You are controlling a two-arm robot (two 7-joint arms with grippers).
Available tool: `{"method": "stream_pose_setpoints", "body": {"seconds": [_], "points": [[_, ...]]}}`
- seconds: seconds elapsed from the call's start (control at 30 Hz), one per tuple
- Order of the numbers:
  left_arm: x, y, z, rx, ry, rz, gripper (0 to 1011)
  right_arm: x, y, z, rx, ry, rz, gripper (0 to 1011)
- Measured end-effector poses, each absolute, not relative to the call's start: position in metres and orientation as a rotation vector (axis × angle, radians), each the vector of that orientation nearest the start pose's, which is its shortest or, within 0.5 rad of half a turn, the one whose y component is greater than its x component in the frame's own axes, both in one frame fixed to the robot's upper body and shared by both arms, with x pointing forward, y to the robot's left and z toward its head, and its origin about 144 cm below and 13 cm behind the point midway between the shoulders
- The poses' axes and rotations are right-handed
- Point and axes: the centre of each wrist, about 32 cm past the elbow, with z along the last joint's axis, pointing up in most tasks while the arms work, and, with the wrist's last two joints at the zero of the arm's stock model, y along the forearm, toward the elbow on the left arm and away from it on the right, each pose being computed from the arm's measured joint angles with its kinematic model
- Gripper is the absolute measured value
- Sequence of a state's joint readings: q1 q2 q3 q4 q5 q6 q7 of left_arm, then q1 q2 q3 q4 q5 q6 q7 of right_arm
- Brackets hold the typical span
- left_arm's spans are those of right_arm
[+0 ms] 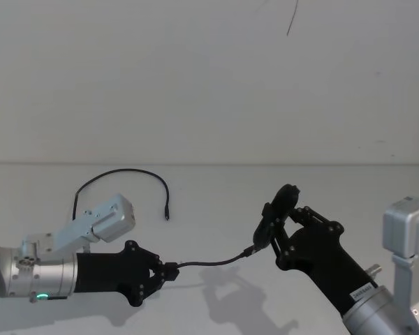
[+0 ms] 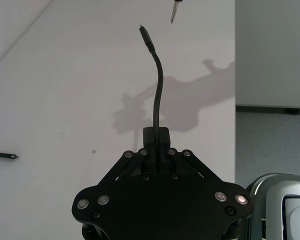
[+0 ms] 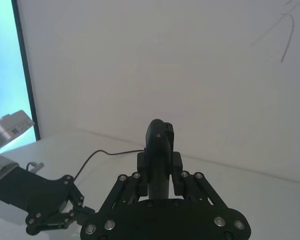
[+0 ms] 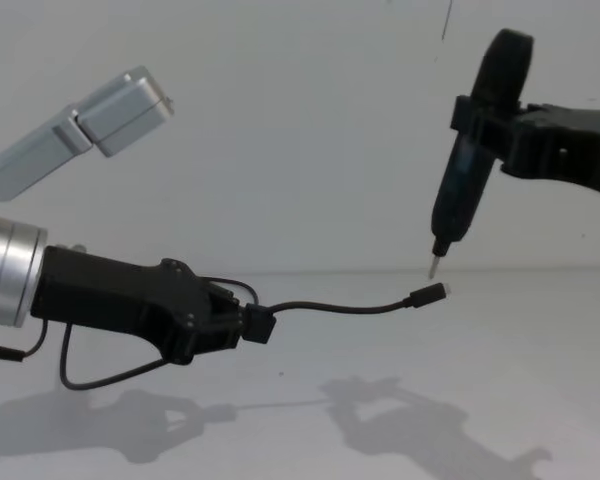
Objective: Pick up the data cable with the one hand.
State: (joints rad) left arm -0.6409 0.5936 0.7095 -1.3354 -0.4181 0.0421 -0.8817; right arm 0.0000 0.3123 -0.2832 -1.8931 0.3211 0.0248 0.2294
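My left gripper [image 1: 169,271] is shut on the data cable [image 1: 209,263] a short way behind one plug, low at the left of the table. That short end sticks out level above the table toward the right, ending in a metal-tipped plug [image 4: 427,294]. In the left wrist view the cable [image 2: 156,85] rises straight out from between the left gripper [image 2: 156,135] fingers. The rest of the cable loops back behind the left arm, its other plug [image 1: 167,216] lying on the table. My right gripper [image 1: 288,222] is shut on a black tool [image 4: 470,170], metal tip down, just above the plug.
The white table [image 1: 216,188] meets a plain white wall behind. A grey camera block [image 1: 407,230] stands at the right edge, and another [image 1: 105,216] rides on the left wrist. The arms cast shadows [image 4: 410,415] on the table's front.
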Motion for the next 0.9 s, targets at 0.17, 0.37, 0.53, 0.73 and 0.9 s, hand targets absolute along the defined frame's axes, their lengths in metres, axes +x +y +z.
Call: {"method": "stream_pose_setpoints", "body": {"seconds": [0.17,0.37,0.53,0.73,0.9], "points": [[0.578,0.266,1.245,0.36,-0.177,0.289,41,0.436,-0.2,1.226,0.134,-0.15,-0.97,263],[0.577,0.266,1.245,0.357,-0.178,0.291,42,0.439,-0.194,1.224,0.1,-0.184,-0.993,263],[0.577,0.267,1.245,0.356,-0.179,0.291,42,0.442,-0.191,1.221,0.075,-0.217,-1.03,263],[0.577,0.267,1.245,0.355,-0.179,0.292,42,0.445,-0.189,1.219,0.062,-0.244,-1.066,263],[0.577,0.267,1.245,0.354,-0.179,0.292,41,0.447,-0.188,1.216,0.059,-0.256,-1.09,263]]}}
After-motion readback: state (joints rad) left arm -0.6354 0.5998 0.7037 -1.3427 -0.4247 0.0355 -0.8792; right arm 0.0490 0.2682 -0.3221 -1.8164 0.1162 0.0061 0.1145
